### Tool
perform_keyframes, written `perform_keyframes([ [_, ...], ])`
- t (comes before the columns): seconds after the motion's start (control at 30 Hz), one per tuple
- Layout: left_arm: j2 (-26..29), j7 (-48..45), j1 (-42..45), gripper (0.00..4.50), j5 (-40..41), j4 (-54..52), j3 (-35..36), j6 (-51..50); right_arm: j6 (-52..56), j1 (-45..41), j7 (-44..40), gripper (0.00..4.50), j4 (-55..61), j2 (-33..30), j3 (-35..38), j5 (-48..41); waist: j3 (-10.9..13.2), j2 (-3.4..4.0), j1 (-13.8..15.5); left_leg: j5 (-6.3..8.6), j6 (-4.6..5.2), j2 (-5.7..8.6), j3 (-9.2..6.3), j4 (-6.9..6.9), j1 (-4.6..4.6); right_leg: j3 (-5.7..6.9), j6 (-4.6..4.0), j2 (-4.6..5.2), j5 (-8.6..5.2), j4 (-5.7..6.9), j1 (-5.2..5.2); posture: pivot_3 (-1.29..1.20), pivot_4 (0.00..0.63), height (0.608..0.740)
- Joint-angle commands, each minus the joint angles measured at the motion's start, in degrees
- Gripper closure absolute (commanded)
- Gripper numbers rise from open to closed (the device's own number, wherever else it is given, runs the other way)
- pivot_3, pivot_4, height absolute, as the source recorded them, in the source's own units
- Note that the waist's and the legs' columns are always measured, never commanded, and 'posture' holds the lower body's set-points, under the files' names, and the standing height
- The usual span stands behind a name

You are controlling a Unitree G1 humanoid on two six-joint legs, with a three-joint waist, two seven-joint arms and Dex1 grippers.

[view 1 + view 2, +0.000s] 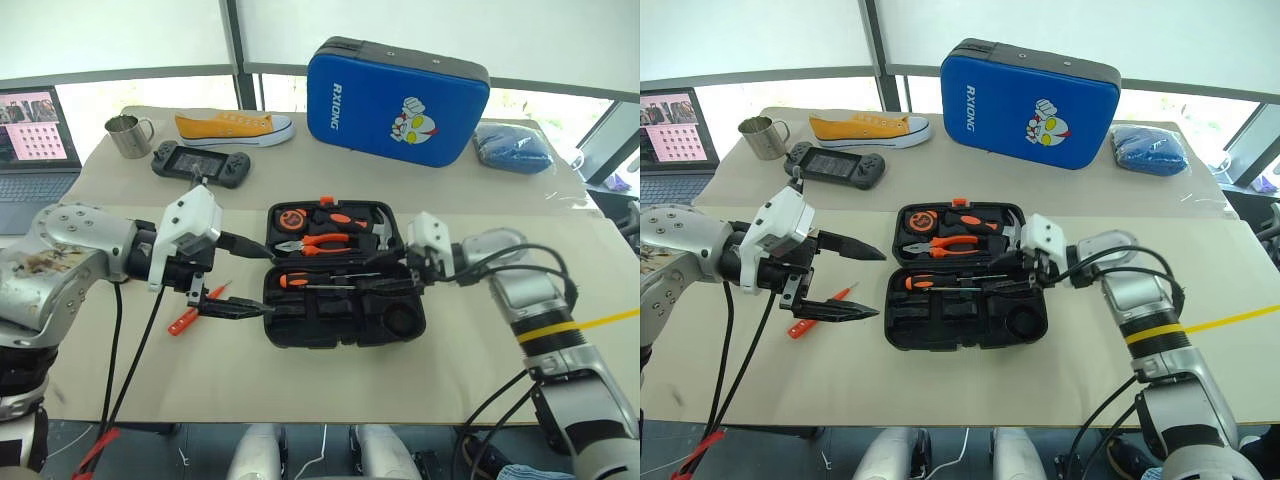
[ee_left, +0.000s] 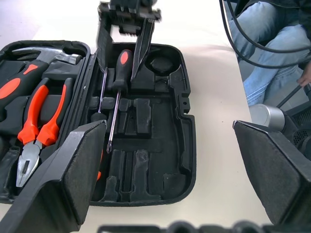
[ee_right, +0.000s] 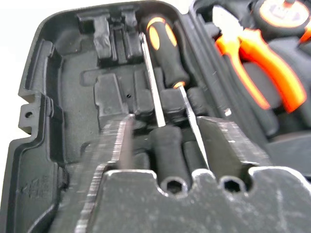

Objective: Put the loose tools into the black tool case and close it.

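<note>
the black tool case [image 1: 345, 320] lies open in the middle of the table, its lid half on the far side with pliers [image 1: 318, 242], a hammer [image 1: 380, 228] and a tape measure [image 1: 290, 217], its near half mostly bare slots. the right gripper [image 1: 392, 282] reaches in from the right over the far edge of the near half, fingers part closed about the dark handle of a second screwdriver [image 3: 167, 155] that runs left to right along the hinge; whether they truly pinch it i cannot tell. one black-and-orange screwdriver [image 1: 325, 280] lies seated just beside it, the opposite way round.

the left gripper [image 1: 240, 278] hovers at the case's left edge, fingers spread wide, holding nothing. just left and near of it an all-orange screwdriver [image 1: 195, 310] lies loose on the table, slanting near-left to far-right, so the left arm is by far the nearer for it.

counted: two screwdrivers in the case, one loose; one pliers, one hammer, one tape measure. i can't make out a utility knife or a tape roll.
</note>
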State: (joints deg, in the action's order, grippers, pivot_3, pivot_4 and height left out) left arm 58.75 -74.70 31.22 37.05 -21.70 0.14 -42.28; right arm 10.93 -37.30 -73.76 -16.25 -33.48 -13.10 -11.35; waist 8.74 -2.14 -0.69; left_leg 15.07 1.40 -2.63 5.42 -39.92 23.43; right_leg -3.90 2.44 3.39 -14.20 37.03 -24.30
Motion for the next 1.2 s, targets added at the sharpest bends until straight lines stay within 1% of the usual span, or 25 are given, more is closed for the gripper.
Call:
perform_keyframes([
  [0.03, 0.13, -0.06, 1.32, 0.00, -0.28, -0.31, 0.27, 1.24, 0.92, -0.62, 1.86, 3.64, 1.26, 0.53, 0.71, 0.49, 0.00, 0.00, -0.02, 0.00, 0.00, -0.01, 0.00, 0.00, -0.01, 0.00, 0.00, -0.01, 0.00, 0.00, 0.00, 0.00, 0.150, 0.740],
  [0.1, 0.10, -0.10, 1.37, 0.00, -0.35, -0.23, 0.18, 1.34, 1.38, -0.69, 2.41, 4.35, 0.77, 0.86, 0.48, 0.85, 0.00, 0.00, -0.02, 0.00, 0.00, -0.01, 0.00, 0.01, -0.02, 0.00, 0.00, -0.01, 0.00, 0.00, 0.00, 0.00, 0.150, 0.740],
  [0.13, 0.08, -0.11, 1.37, 0.00, -0.37, -0.21, 0.16, 1.40, 1.30, -0.66, 2.56, 4.46, 0.48, 0.97, 0.23, 1.26, 0.00, 0.00, -0.02, 0.00, 0.00, 0.00, 0.00, 0.01, -0.01, 0.00, 0.00, -0.01, 0.00, 0.00, -0.01, 0.00, 0.150, 0.740],
  [0.4, -0.31, -0.21, 1.60, 0.00, -1.14, 0.50, -0.32, 2.15, -0.24, -0.51, -0.13, 4.46, 1.02, 0.98, -4.26, 5.52, 0.00, 0.00, -0.03, 0.00, 0.00, -0.01, 0.00, 0.01, -0.06, 0.00, 0.00, -0.02, 0.00, 0.00, 0.04, 0.00, 0.150, 0.740],
  [0.5, -0.53, 0.02, 1.37, 0.00, -1.27, 0.36, -0.30, 2.31, -2.12, -1.45, 4.18, 4.46, -2.19, 1.27, -7.36, 12.01, 0.00, 0.00, -0.11, 0.00, 0.00, -0.01, 0.00, 0.04, -0.09, 0.00, -0.01, -0.02, 0.00, 0.00, 0.04, 0.00, 0.150, 0.740],
  [0.57, -0.67, 0.13, 1.36, 0.00, -1.28, 0.37, -0.34, 2.35, -5.52, -1.94, 5.22, 4.46, -3.92, 0.73, -9.41, 15.50, -0.02, -0.01, -0.19, 0.00, 0.00, -0.02, 0.01, 0.04, -0.16, 0.00, -0.02, -0.03, -0.01, 0.01, 0.08, 0.00, 0.150, 0.740],
  [0.67, -0.89, 0.33, 1.39, 0.00, -1.35, 0.47, -0.42, 2.46, -7.79, -2.61, 5.67, 4.46, -5.01, 0.48, -10.94, 17.96, -0.03, -0.03, -0.08, -0.01, -0.02, -0.02, 0.02, 0.04, -0.23, 0.00, -0.03, -0.04, -0.02, 0.03, 0.15, 0.00, 0.150, 0.740],
  [0.73, -1.00, 0.49, 1.25, 0.00, -1.49, 0.54, -0.45, 2.62, -8.12, -3.01, 5.47, 4.46, -4.98, 0.71, -10.59, 17.85, -0.08, -0.10, 0.12, -0.02, -0.04, 0.00, 0.02, 0.04, -0.22, 0.00, -0.03, -0.02, -0.02, 0.03, 0.17, 0.00, 0.150, 0.740],
  [0.83, -0.99, 0.97, 0.59, 0.00, -1.97, 0.57, -0.31, 2.92, -5.75, -3.23, 4.22, 4.46, -2.63, 0.96, -8.15, 14.64, -0.14, -0.20, 0.12, -0.02, -0.04, -0.01, 0.02, 0.03, -0.24, 0.00, -0.03, -0.02, -0.02, 0.03, 0.19, 0.00, 0.150, 0.740],
  [1.0, -0.37, 3.98, -3.07, 0.00, -1.95, -0.03, 2.81, 2.18, 8.34, -3.38, 0.97, 4.46, 8.52, 0.05, 2.03, 0.16, -0.10, -0.16, 0.05, -0.02, -0.04, -0.03, -0.01, 0.06, -0.11, 0.00, -0.03, -0.02, -0.02, 0.04, 0.05, 0.00, 0.150, 0.740],
  [1.1, 0.31, 7.21, -8.09, 0.00, -0.89, -1.52, 7.97, 0.22, 17.09, -2.80, 1.09, 4.46, 15.25, -1.78, 8.10, -7.64, -0.03, -0.09, -0.16, -0.02, -0.04, -0.09, -0.22, 0.06, 0.01, -0.01, -0.04, -0.02, -0.01, 0.05, -0.09, 0.00, 0.150, 0.740],
  [1.17, 0.87, 9.31, -13.62, 0.00, -0.59, -2.78, 13.12, -1.46, 22.38, -1.72, 1.64, 4.46, 19.16, -3.59, 11.32, -11.89, -0.02, -0.08, -0.17, -0.02, -0.04, -0.10, -0.34, 0.09, -0.01, -0.01, -0.05, -0.02, -0.01, 0.06, -0.09, 0.00, 0.150, 0.740],
  [1.2, 1.05, 10.21, -17.18, 0.00, -0.79, -3.36, 16.26, -2.36, 24.27, -0.76, 1.64, 4.19, 21.19, -4.77, 12.60, -13.62, -0.02, -0.08, -0.15, -0.01, -0.04, -0.11, -0.35, 0.12, -0.04, -0.01, -0.05, -0.02, -0.01, 0.04, -0.08, 0.00, 0.150, 0.740],
])
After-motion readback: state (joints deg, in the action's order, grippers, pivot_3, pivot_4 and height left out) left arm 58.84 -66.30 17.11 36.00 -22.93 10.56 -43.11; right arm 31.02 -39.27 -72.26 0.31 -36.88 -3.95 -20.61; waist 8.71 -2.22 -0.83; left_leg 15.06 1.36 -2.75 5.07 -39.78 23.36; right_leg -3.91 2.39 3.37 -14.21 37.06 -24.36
